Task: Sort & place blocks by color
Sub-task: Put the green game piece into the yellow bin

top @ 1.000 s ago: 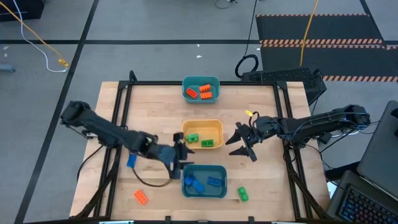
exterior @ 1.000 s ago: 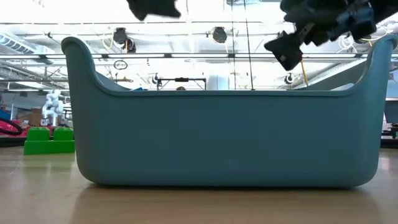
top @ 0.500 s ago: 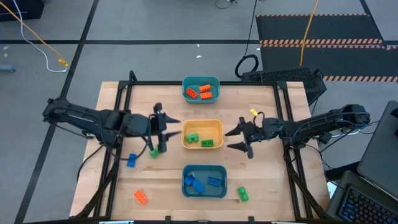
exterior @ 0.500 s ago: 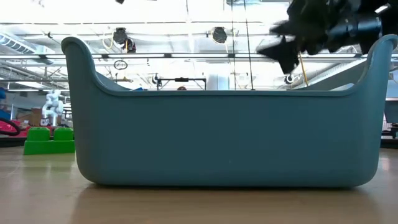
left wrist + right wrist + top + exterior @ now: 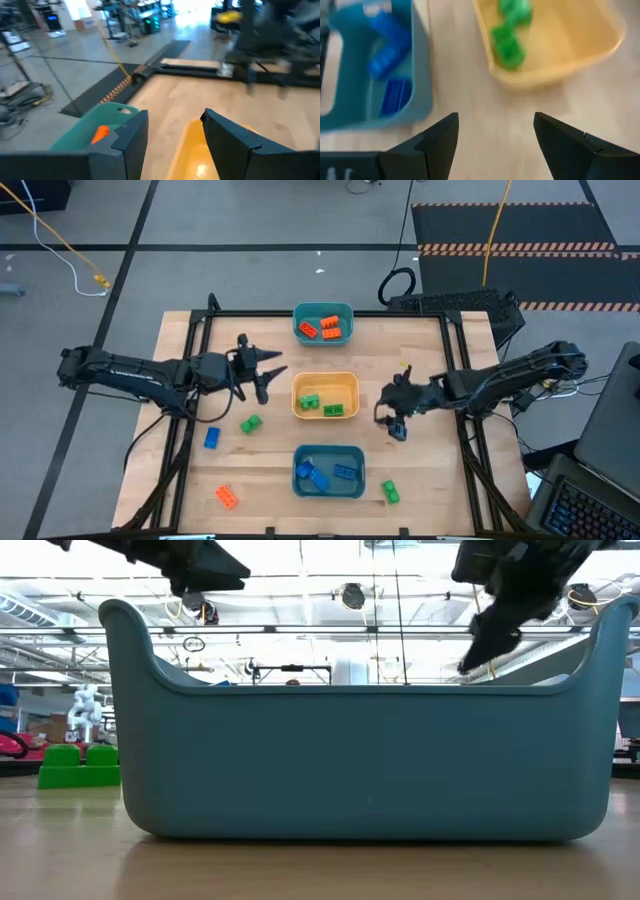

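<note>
A: Seen from above, three bins line the middle of the wooden table (image 5: 420, 350): a teal bin (image 5: 323, 323) at the far edge with orange blocks (image 5: 327, 328) inside, a yellow bin (image 5: 325, 396) at the centre with two green blocks (image 5: 320, 406), and a second teal bin (image 5: 328, 471) at the near edge with blue blocks (image 5: 327, 473).

B: And the arms?

A: The left pincer (image 5: 266, 374) hangs just left of the yellow bin, fingers spread apart and empty. The right pincer (image 5: 390, 420) hangs just right of the same bin, pointing down toward the table, its fingers also apart with nothing between them.

B: Any blocks outside the bins?

A: Four. A loose green block (image 5: 250, 423) lies left of the yellow bin, below the left pincer. A blue block (image 5: 212, 438) lies farther left and nearer the front. An orange block (image 5: 227, 496) sits near the front left corner, well left of the near teal bin. Another green block (image 5: 389, 492) rests just right of that near teal bin.

B: From table height?

A: The near teal bin fills the picture, with the green block beside it.
</note>
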You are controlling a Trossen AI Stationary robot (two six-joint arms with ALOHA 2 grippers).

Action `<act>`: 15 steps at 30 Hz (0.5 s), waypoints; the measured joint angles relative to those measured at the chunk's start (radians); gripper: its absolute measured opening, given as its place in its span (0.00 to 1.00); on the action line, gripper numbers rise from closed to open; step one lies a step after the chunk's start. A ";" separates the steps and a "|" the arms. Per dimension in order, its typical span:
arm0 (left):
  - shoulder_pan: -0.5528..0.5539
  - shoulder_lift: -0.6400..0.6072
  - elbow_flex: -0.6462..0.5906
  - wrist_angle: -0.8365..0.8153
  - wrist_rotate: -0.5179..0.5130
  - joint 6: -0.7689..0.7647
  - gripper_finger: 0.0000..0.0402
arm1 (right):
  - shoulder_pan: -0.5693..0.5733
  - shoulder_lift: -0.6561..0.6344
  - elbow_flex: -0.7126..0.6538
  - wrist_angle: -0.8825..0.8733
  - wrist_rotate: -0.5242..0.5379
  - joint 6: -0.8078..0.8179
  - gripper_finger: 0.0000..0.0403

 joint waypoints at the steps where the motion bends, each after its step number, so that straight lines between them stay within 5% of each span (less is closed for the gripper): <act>1: 0.016 -0.008 0.000 0.000 0.000 0.000 0.48 | 0.021 0.026 0.033 -0.052 -0.005 0.033 0.62; 8: 0.096 -0.048 0.010 -0.092 0.124 -0.034 0.48 | 0.149 0.253 0.246 -0.289 -0.095 0.292 0.62; 15: 0.119 -0.048 0.010 -0.086 0.123 0.005 0.48 | 0.222 0.448 0.392 -0.491 -0.279 0.627 0.62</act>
